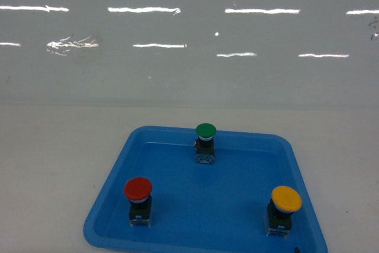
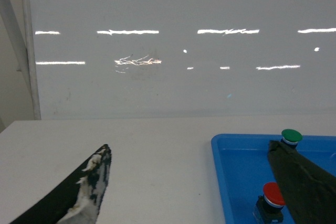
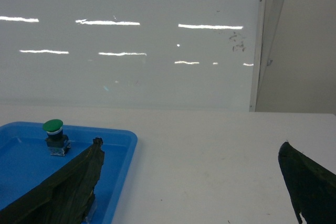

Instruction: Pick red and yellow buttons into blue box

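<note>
**Both claws spread wide, three buttons sitting in the tray**

I am holding my left claw [image 2: 189, 182] wide open, gripping nothing — its two dark fingers are framing the bottom of the left wrist view, one over the bare white table [image 2: 131, 150], the other over the left part of the shallow blue tray [image 2: 231, 171]. My right claw [image 3: 191, 182] is gaping just as wide and is just as empty, its left finger hanging over the tray's right edge and its right finger over bare table. Neither claw is showing in the head view.

The red button [image 1: 138, 199] is standing upright in the tray's near left corner, and the yellow button [image 1: 285, 208] is standing upright in the near right corner — well apart from each other. The green button [image 1: 205, 143] is standing near the tray's far rim, about midway across. A glossy white wall [image 1: 189, 34] is rising beyond the table. The blue tray is appearing in every view.
</note>
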Controlling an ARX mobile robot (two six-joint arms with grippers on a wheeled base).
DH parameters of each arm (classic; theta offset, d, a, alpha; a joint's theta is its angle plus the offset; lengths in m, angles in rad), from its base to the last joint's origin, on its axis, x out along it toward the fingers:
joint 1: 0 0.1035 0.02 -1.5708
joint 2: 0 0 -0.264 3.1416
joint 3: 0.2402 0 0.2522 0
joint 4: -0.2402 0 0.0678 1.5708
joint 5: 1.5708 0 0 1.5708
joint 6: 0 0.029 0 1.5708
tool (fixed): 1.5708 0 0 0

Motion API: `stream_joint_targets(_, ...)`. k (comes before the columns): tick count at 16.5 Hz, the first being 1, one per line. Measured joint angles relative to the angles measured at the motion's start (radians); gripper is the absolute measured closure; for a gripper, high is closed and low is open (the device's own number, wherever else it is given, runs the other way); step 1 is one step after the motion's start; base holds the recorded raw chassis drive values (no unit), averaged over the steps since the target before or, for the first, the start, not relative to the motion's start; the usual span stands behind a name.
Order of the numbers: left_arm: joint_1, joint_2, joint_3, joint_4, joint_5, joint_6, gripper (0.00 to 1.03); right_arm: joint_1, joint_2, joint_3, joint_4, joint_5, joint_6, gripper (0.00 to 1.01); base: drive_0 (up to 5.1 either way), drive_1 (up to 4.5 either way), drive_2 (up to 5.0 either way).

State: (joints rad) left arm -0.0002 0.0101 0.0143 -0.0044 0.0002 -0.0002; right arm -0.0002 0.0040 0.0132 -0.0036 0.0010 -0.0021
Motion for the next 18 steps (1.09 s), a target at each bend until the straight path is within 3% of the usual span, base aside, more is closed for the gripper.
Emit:
stream_joint_targets(1, 0.0, 0.0, 0.0, 0.0, 0.0, 0.0, 0.03, 0.0, 0.0, 0.0, 0.0, 0.0, 0.0, 0.04, 0.0, 0.0, 0.0)
stream_joint_targets(14, -0.007, 0.0, 0.0, -0.002, -0.003, 0.001, 0.05, 0.0, 0.0, 0.0, 0.0, 0.0, 0.0, 0.03, 0.0, 0.0, 0.0)
stream_joint_targets(18, -0.017, 0.002, 0.0, -0.016, 0.001, 0.0, 0.05, -0.003, 0.031, 0.0, 0.049, -0.016, -0.006, 0.03, 0.0, 0.0, 0.0)
